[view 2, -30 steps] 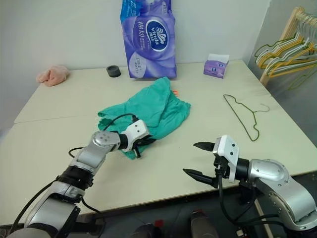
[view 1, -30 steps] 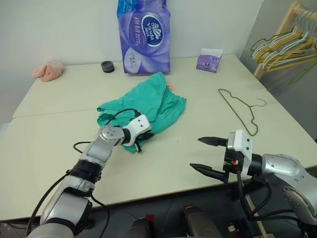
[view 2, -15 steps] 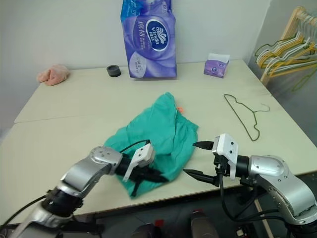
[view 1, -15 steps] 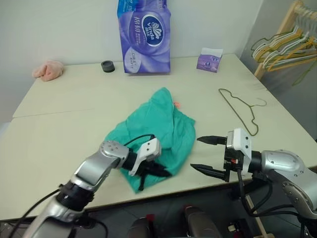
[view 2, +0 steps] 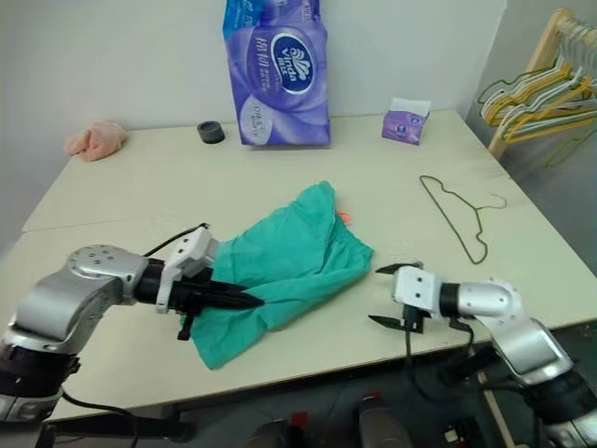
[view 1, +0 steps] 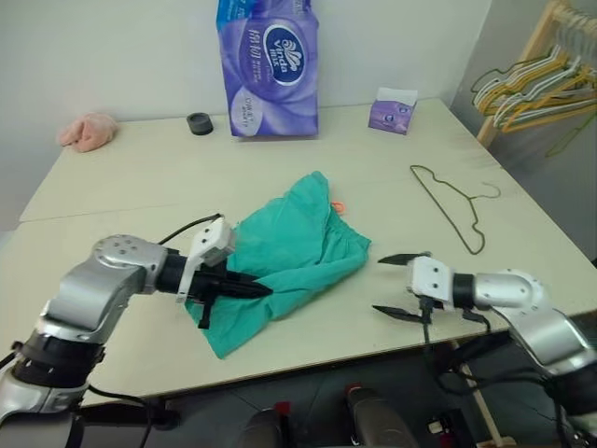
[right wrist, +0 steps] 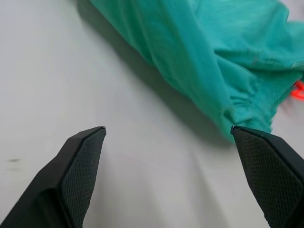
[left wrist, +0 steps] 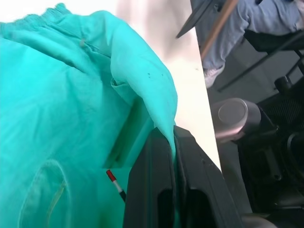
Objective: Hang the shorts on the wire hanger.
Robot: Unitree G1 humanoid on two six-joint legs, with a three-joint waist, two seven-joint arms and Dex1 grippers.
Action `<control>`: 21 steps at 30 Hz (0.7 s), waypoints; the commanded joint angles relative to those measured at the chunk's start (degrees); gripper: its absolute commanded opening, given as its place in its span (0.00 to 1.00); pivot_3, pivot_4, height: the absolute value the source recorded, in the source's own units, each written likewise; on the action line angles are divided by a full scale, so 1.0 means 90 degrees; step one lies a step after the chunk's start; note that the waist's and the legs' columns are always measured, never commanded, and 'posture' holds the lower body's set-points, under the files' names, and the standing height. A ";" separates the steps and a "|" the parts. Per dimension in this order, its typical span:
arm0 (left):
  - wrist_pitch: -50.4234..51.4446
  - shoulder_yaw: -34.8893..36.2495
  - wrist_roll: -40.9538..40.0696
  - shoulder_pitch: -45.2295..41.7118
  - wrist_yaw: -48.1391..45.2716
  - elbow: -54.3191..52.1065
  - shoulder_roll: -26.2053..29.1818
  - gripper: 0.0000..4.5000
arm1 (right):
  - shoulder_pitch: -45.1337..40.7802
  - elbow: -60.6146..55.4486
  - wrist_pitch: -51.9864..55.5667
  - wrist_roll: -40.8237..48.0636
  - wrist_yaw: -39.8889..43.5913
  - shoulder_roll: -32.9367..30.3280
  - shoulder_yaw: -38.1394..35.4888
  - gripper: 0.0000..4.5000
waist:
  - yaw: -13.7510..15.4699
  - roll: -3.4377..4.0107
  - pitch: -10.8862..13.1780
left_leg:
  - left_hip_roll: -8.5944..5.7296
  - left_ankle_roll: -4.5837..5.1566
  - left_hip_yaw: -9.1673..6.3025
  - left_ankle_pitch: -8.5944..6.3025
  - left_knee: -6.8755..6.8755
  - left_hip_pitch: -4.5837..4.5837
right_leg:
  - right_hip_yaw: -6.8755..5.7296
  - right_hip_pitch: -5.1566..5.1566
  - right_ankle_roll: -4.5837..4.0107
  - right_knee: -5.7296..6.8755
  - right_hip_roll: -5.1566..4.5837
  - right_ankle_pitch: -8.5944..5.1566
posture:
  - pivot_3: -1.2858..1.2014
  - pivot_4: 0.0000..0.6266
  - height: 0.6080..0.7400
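Shorts (view 1: 297,243): teal-green fabric, lying crumpled and stretched on the cream tabletop (view 1: 121,177), running from a gathered waistband end near the table's middle down toward the near edge. A small orange tag (view 1: 338,207) shows at the waistband side. One lower fold is lifted slightly off the surface.

Left claw (view 1: 250,290): fingers pressed together, pinching a fold of the shorts at the near-left part of the garment. In the left wrist view the teal cloth (left wrist: 71,95) runs down into the slit between the two black fingers (left wrist: 147,190).

Right claw (view 1: 403,285): fingers spread wide apart, holding nothing, hovering low over the tabletop just beside the right edge of the shorts, not touching the fabric. In the right wrist view the gathered waistband (right wrist: 247,102) lies close to one fingertip (right wrist: 266,152), with bare tabletop between the two fingers.

Wire hanger (view 1: 452,207): thin dark olive-green wire, lying flat on the right side of the tabletop, well apart from the shorts and beyond the right claw.

Other items: purple toilet-paper pack (view 1: 269,65) standing at the far edge; small purple tissue box (view 1: 392,111) to its right; black tape roll (view 1: 199,123); pink cloth lump (view 1: 89,131) at far left; rack of hangers (view 1: 536,79) off the table's right.
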 commanded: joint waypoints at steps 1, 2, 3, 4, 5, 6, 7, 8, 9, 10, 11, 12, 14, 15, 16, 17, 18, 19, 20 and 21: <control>0.0187 0.0510 -0.0304 0.0125 0.0153 -0.0313 0.0214 0.01 | -0.0781 0.0855 -0.0723 -0.0545 -0.0097 0.0471 0.0331 1.00 | 0.0027 -0.0001 0.0002 | 0.0000 0.0000 -0.0002 0.0000 0.0001 0.0000 | -0.0002 0.0000 -0.0016 0.0000 0.0000 0.0010 | 0.45 0.19 1.00; 0.0223 0.0562 -0.0348 0.0177 0.0182 -0.0374 0.0248 0.01 | -0.0999 0.1138 -0.0894 -0.0693 -0.0114 0.0619 0.0435 1.00 | 0.0036 -0.0001 0.0002 | 0.0000 0.0000 -0.0004 0.0000 0.0001 -0.0001 | -0.0002 0.0000 -0.0018 0.0000 0.0000 0.0011 | 0.45 0.19 1.00; 0.0256 0.0612 -0.0382 0.0230 0.0213 -0.0433 0.0281 0.01 | -0.1214 0.1436 -0.1024 -0.0844 -0.0127 0.0776 0.0543 1.00 | 0.0049 0.0001 0.0002 | 0.0000 -0.0001 -0.0005 0.0000 0.0001 -0.0001 | -0.0002 0.0000 -0.0019 0.0001 0.0000 0.0012 | 0.45 0.18 1.00; 0.0279 0.0643 -0.0408 0.0261 0.0239 -0.0471 0.0302 0.01 | -0.1358 0.1656 -0.1130 -0.0944 -0.0137 0.0881 0.0610 1.00 | 0.0058 0.0001 0.0002 | -0.0001 -0.0001 -0.0004 0.0001 0.0001 -0.0002 | -0.0002 0.0000 -0.0020 0.0000 -0.0002 0.0012 | 0.45 0.18 1.00; 0.0308 0.0687 -0.0438 0.0283 0.0285 -0.0495 0.0319 0.01 | -0.1547 0.1951 -0.1335 -0.1111 -0.0146 0.0991 0.0729 1.00 | 0.0081 0.0001 0.0002 | -0.0001 -0.0002 -0.0005 0.0001 0.0002 -0.0002 | -0.0002 0.0000 -0.0021 0.0000 -0.0002 0.0012 | 0.46 0.18 1.00; 0.0328 0.0739 -0.0461 0.0309 0.0316 -0.0509 0.0351 0.01 | -0.1763 0.2283 -0.1481 -0.1283 -0.0164 0.1133 0.0867 1.00 | 0.0093 0.0001 0.0002 | -0.0003 -0.0002 -0.0008 0.0001 0.0002 -0.0003 | -0.0002 0.0001 -0.0022 0.0001 -0.0004 0.0013 | 0.46 0.18 1.00; 0.0337 0.0775 -0.0469 0.0328 0.0335 -0.0511 0.0382 0.01 | -0.1952 0.2597 -0.1599 -0.1421 -0.0203 0.1269 0.0966 1.00 | 0.0091 0.0000 0.0003 | -0.0005 -0.0003 -0.0011 0.0001 0.0004 -0.0003 | -0.0003 0.0002 -0.0022 0.0001 -0.0006 0.0014 | 0.46 0.18 1.00; 0.0348 0.0809 -0.0473 0.0347 0.0356 -0.0511 0.0406 0.01 | -0.2134 0.2915 -0.1727 -0.1581 -0.0295 0.1387 0.1048 1.00 | 0.0092 0.0000 0.0003 | -0.0005 -0.0004 -0.0011 0.0001 0.0004 -0.0003 | -0.0003 0.0002 -0.0025 0.0001 -0.0006 0.0016 | 0.46 0.18 1.00; 0.0348 0.0829 -0.0474 0.0366 0.0373 -0.0506 0.0433 0.01 | -0.2313 0.3243 -0.1887 -0.1801 -0.0423 0.1454 0.1138 1.00 | 0.0082 0.0000 0.0003 | -0.0006 -0.0004 -0.0010 0.0002 0.0005 -0.0004 | -0.0002 0.0001 -0.0027 0.0000 -0.0007 0.0017 | 0.46 0.18 1.00; 0.0319 0.0840 -0.0451 0.0389 0.0390 -0.0486 0.0470 0.00 | -0.2477 0.3559 -0.2011 -0.1966 -0.0545 0.1526 0.1187 0.96 | 0.0078 0.0000 0.0003 | -0.0006 -0.0005 -0.0009 0.0002 0.0005 -0.0003 | -0.0002 0.0001 -0.0029 0.0002 -0.0007 0.0018 | 0.46 0.17 1.00; 0.0290 0.0848 -0.0436 0.0409 0.0403 -0.0461 0.0502 0.00 | -0.2617 0.3829 -0.2118 -0.2087 -0.0641 0.1585 0.1218 0.92 | 0.0079 0.0001 0.0003 | -0.0006 -0.0005 -0.0009 0.0002 0.0005 -0.0003 | -0.0003 0.0001 -0.0032 0.0002 -0.0007 0.0020 | 0.46 0.17 1.00; 0.0249 0.0861 -0.0414 0.0428 0.0408 -0.0416 0.0539 0.00 | -0.2757 0.4071 -0.2249 -0.2230 -0.0741 0.1610 0.1257 0.88 | 0.0076 0.0001 0.0003 | -0.0006 -0.0006 -0.0009 0.0003 0.0005 -0.0003 | -0.0002 0.0000 -0.0035 0.0002 -0.0007 0.0022 | 0.46 0.17 1.00; 0.0144 0.0851 -0.0325 0.0451 0.0416 -0.0328 0.0613 0.00 | -0.2966 0.4437 -0.2494 -0.2442 -0.0920 0.1626 0.1283 0.72 | 0.0078 0.0001 0.0003 | -0.0006 -0.0008 -0.0010 0.0004 0.0004 -0.0001 | -0.0003 0.0000 -0.0045 0.0004 -0.0007 0.0028 | 0.46 0.17 1.00; 0.0057 0.0835 -0.0256 0.0452 0.0415 -0.0267 0.0647 0.00 | -0.3072 0.4589 -0.2622 -0.2538 -0.1052 0.1626 0.1270 0.64 | 0.0080 0.0001 0.0003 | -0.0006 -0.0009 -0.0011 0.0005 0.0003 -0.0001 | -0.0003 0.0000 -0.0046 0.0003 -0.0006 0.0029 | 0.46 0.17 1.00; -0.0003 0.0827 -0.0209 0.0433 0.0437 -0.0202 0.0656 0.00 | -0.3152 0.4704 -0.2711 -0.2584 -0.1152 0.1636 0.1238 0.56 | 0.0080 0.0001 0.0003 | -0.0006 -0.0010 -0.0015 0.0005 0.0003 -0.0002 | -0.0003 0.0000 -0.0047 0.0003 -0.0007 0.0029 | 0.46 0.17 1.00; -0.0101 0.0791 -0.0131 0.0397 0.0446 -0.0116 0.0675 0.00 | -0.3230 0.4780 -0.2801 -0.2624 -0.1235 0.1635 0.1200 0.48 | 0.0077 0.0001 0.0003 | -0.0006 -0.0010 -0.0015 0.0005 0.0003 -0.0002 | -0.0003 0.0000 -0.0047 0.0004 -0.0006 0.0029 | 0.46 0.17 1.00; -0.0249 0.0728 0.0013 0.0343 0.0480 0.0005 0.0688 0.00 | -0.3292 0.4782 -0.2859 -0.2619 -0.1248 0.1613 0.1155 0.40 | 0.0074 0.0001 0.0003 | -0.0006 -0.0011 -0.0015 0.0005 0.0002 -0.0002 | -0.0003 -0.0001 -0.0047 0.0005 -0.0006 0.0029 | 0.47 0.17 1.00; -0.0357 0.0677 0.0113 0.0304 0.0503 0.0092 0.0695 0.00 | -0.3333 0.4790 -0.2905 -0.2612 -0.1248 0.1599 0.1130 0.32 | 0.0073 0.0002 0.0004 | -0.0005 -0.0011 -0.0016 0.0005 0.0002 -0.0002 | -0.0003 -0.0001 -0.0048 0.0004 -0.0006 0.0030 | 0.47 0.17 1.00; -0.0447 0.0628 0.0209 0.0223 0.0543 0.0214 0.0663 0.00 | -0.3342 0.4680 -0.2903 -0.2492 -0.1114 0.1568 0.1067 0.25 | 0.0073 0.0002 0.0004 | -0.0005 -0.0011 -0.0015 0.0006 0.0002 -0.0002 | -0.0003 -0.0003 -0.0049 0.0006 -0.0006 0.0030 | 0.47 0.17 1.00; -0.0579 0.0547 0.0341 0.0085 0.0589 0.0392 0.0602 0.00 | -0.3346 0.4471 -0.2798 -0.2264 -0.0898 0.1540 0.0953 0.16 | 0.0074 0.0002 0.0004 | -0.0005 -0.0011 -0.0015 0.0006 0.0001 -0.0002 | -0.0003 -0.0003 -0.0049 0.0007 -0.0006 0.0030 | 0.46 0.17 1.00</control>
